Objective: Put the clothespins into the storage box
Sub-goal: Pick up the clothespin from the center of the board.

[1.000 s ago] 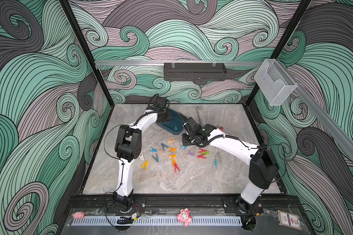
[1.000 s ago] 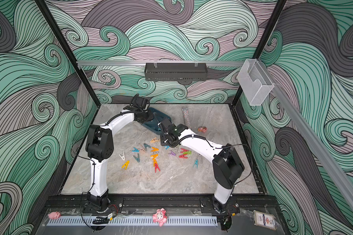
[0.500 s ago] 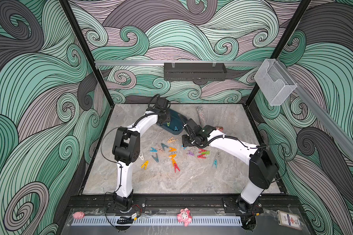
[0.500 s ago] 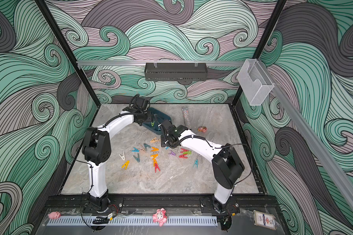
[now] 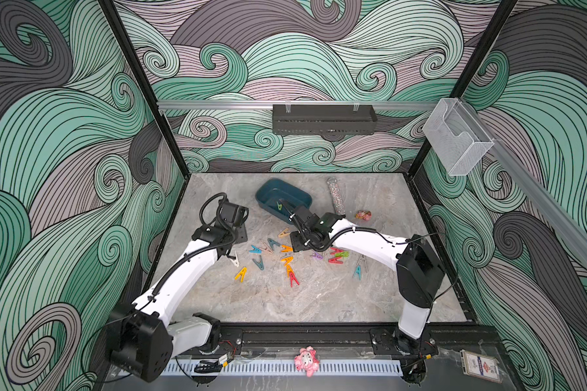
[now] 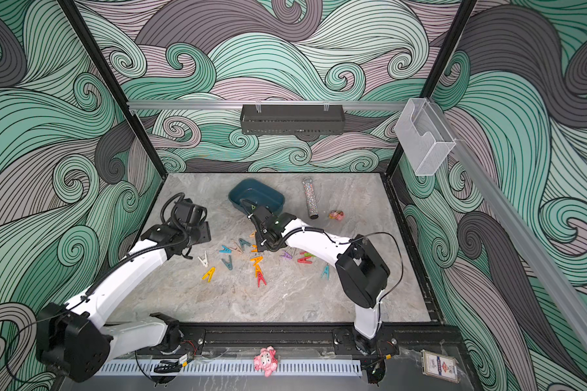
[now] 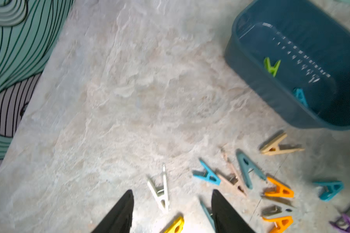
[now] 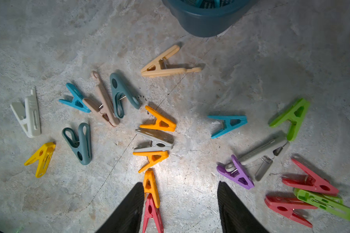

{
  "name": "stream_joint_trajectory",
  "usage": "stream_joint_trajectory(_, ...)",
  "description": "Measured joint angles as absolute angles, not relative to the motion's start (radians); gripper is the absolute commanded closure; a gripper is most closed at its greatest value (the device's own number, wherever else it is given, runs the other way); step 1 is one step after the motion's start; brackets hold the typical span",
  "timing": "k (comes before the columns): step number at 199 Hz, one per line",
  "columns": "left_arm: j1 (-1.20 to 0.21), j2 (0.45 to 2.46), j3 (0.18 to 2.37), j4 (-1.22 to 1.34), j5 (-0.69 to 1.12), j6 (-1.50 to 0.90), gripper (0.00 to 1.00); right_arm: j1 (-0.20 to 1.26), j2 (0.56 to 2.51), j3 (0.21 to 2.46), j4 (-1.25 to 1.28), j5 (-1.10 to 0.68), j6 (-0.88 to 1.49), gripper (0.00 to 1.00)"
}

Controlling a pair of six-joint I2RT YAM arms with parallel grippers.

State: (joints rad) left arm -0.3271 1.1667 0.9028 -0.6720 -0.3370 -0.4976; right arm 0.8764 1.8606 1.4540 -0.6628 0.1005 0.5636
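The dark teal storage box (image 5: pixel 271 194) (image 6: pixel 251 193) stands at the back of the table. A green clothespin (image 7: pixel 272 65) and a blue one (image 7: pixel 300 96) lie inside it. Several clothespins (image 5: pixel 287 260) in many colours lie scattered in front of the box. My left gripper (image 7: pixel 173 191) (image 5: pixel 234 237) hangs open over the left end of the pile, with a white clothespin (image 7: pixel 160 191) on the table between its fingers. My right gripper (image 8: pixel 180 183) (image 5: pixel 300 242) hangs open over the middle of the pile. An orange pin (image 8: pixel 151 187) and a red pin (image 8: pixel 153 215) lie beside one finger. Neither gripper holds anything.
A glitter tube (image 5: pixel 335 199) and a small pink toy (image 5: pixel 363 214) lie right of the box. A black perforated tray (image 5: pixel 322 118) hangs on the back wall and a clear holder (image 5: pixel 454 142) on the right rail. A pink pig figure (image 5: pixel 306 360) sits on the front rail.
My left gripper has left the box, swung to the front left over the pile and opened. My right gripper has opened and shifted slightly toward the pile.
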Motion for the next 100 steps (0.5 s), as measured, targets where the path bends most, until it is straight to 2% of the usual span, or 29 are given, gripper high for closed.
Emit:
stream_joint_trajectory(41, -0.319, 1.145, 0.778, -0.732, -0.297, -0.6, 0.38, 0.903, 1.882, 1.489, -0.662, 0.097, 0.558, 0.39)
stream_joint_trajectory(74, -0.297, 1.171, 0.729, -0.738, -0.266, -0.665, 0.34, 0.917, 1.897, 1.494, -0.665, 0.102, 0.554, 0.28)
stream_joint_trajectory(100, -0.28, 1.198, 0.702, -0.713, -0.23, -0.691, 0.32, 0.923, 1.908, 1.494, -0.675, 0.113, 0.551, 0.25)
